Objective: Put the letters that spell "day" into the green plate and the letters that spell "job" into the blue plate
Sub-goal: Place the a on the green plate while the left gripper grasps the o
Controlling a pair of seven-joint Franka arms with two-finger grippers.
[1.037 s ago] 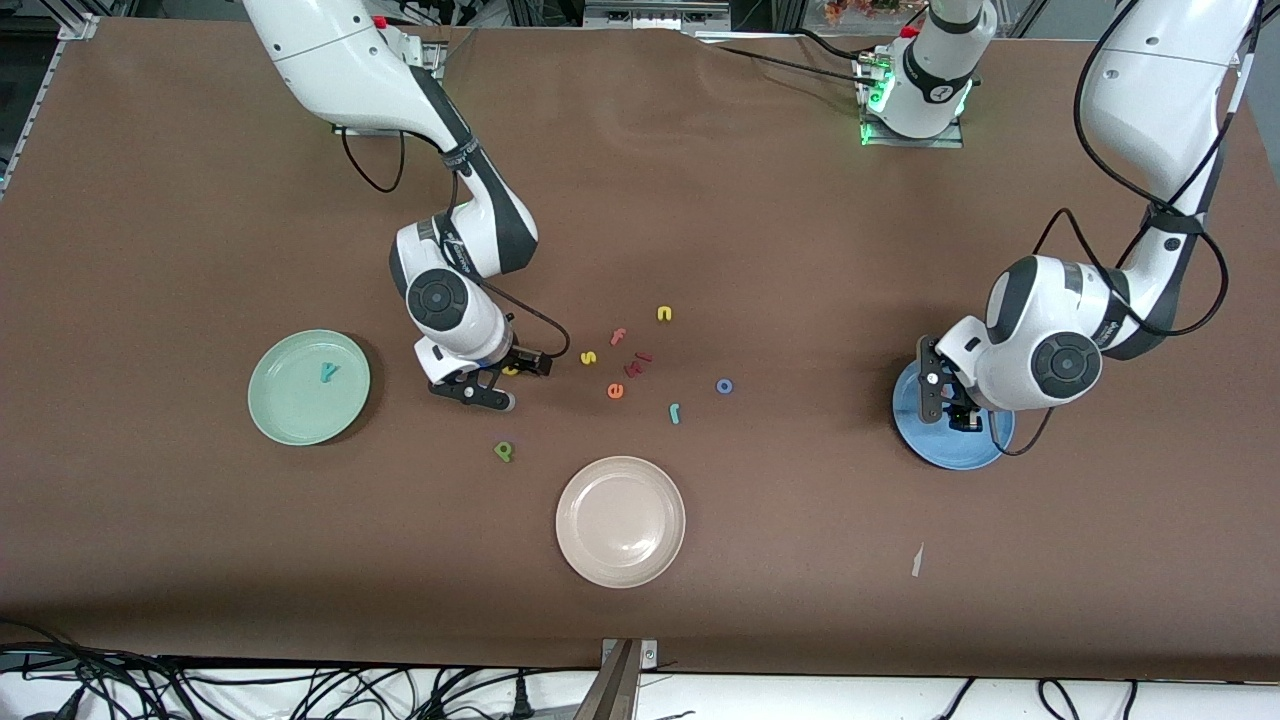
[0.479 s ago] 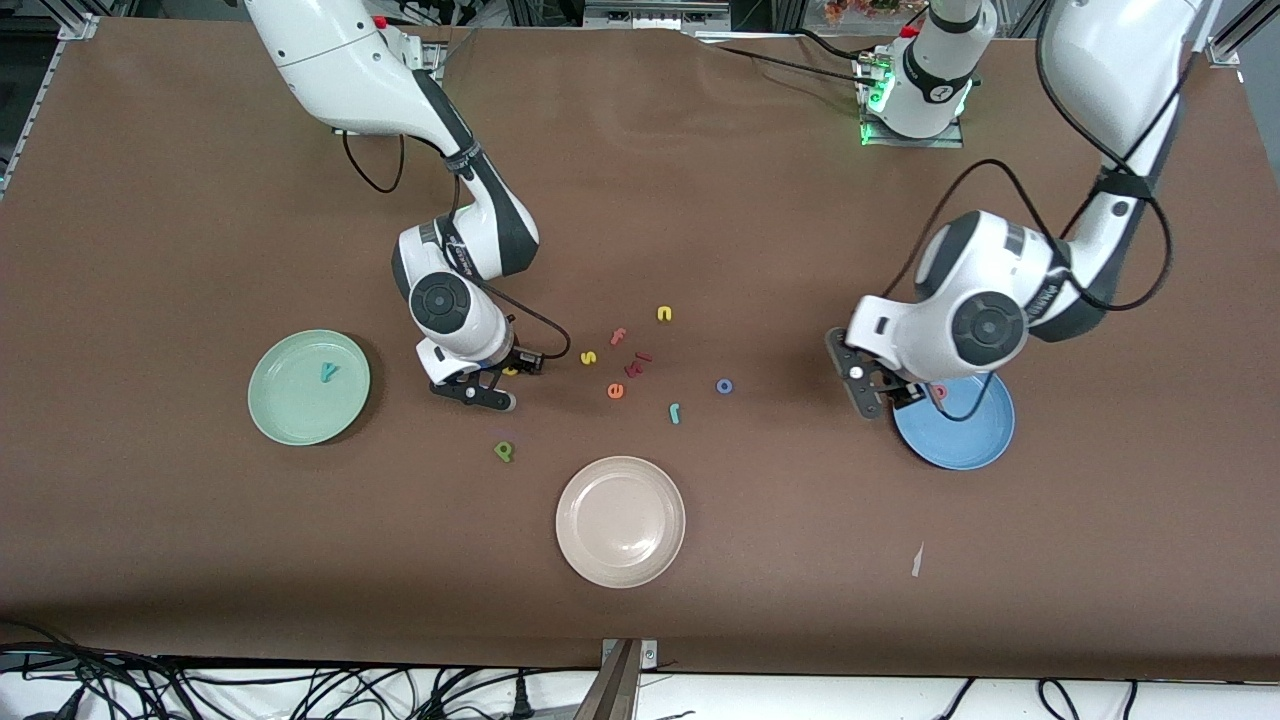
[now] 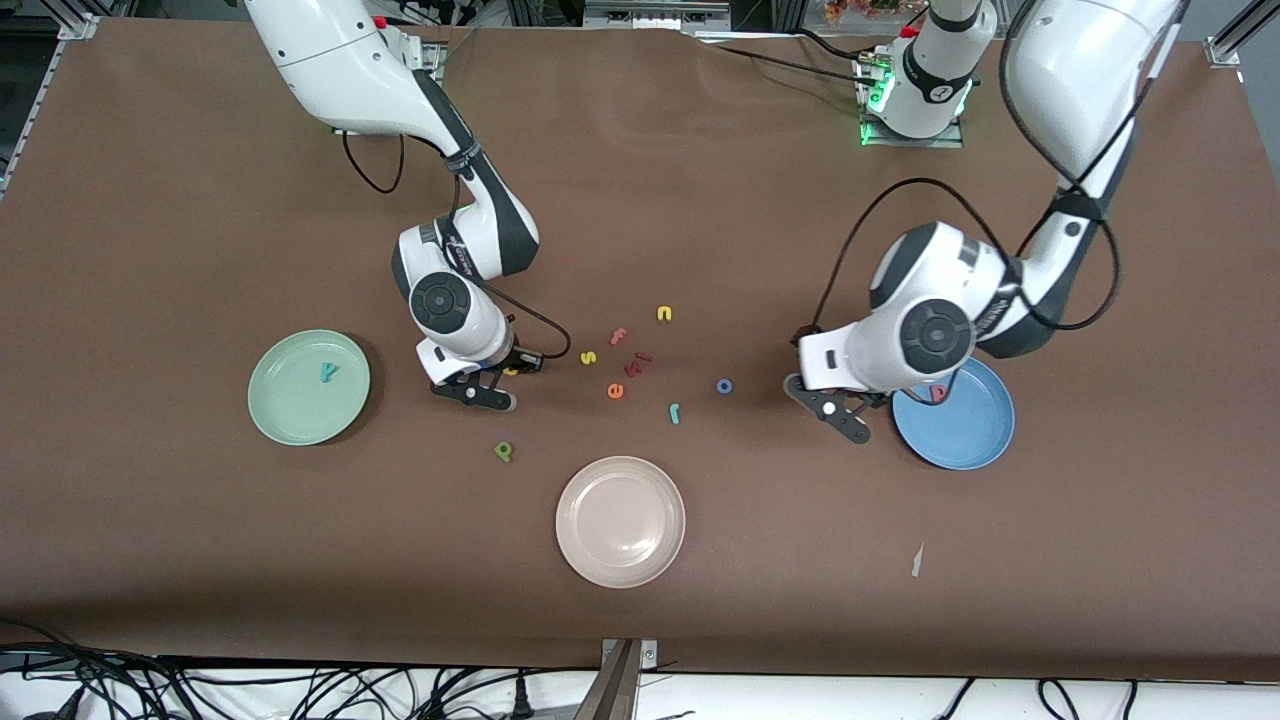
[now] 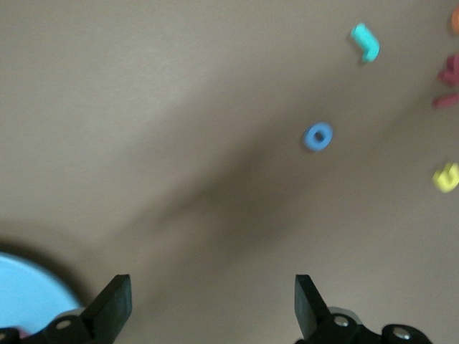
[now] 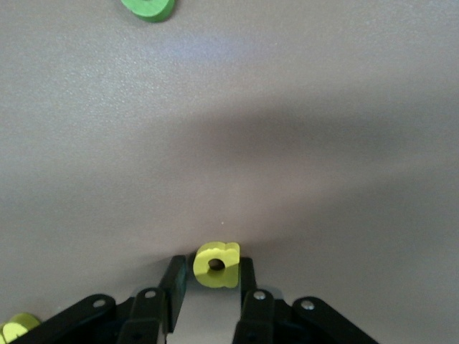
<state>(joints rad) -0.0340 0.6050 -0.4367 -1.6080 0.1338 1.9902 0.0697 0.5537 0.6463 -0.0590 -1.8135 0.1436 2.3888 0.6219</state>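
The yellow a [image 5: 216, 264] lies on the table, and my right gripper [image 5: 211, 268] is closing on it, one finger on each side. In the front view the right gripper [image 3: 497, 385] is low, between the green plate [image 3: 290, 420] and the loose letters. A teal y [image 3: 327, 372] lies in the green plate. The green d [image 3: 504, 451] lies nearer the front camera. My left gripper [image 3: 840, 412] hangs open and empty beside the blue plate [image 3: 965, 440], which holds the red b [image 3: 938, 392]. The blue o [image 3: 724, 385] and teal j [image 3: 675, 412] lie on the table.
A beige plate [image 3: 620, 520] sits near the front edge. A yellow s [image 3: 588, 357], yellow n [image 3: 664, 314], red f [image 3: 618, 336], orange e [image 3: 615, 390] and dark red pieces [image 3: 637, 363] are scattered mid-table. A paper scrap [image 3: 917, 560] lies toward the left arm's end.
My left gripper rose from the blue plate, leaving the red b there, and swung toward the blue o. My right gripper's fingers closed in around the yellow a.
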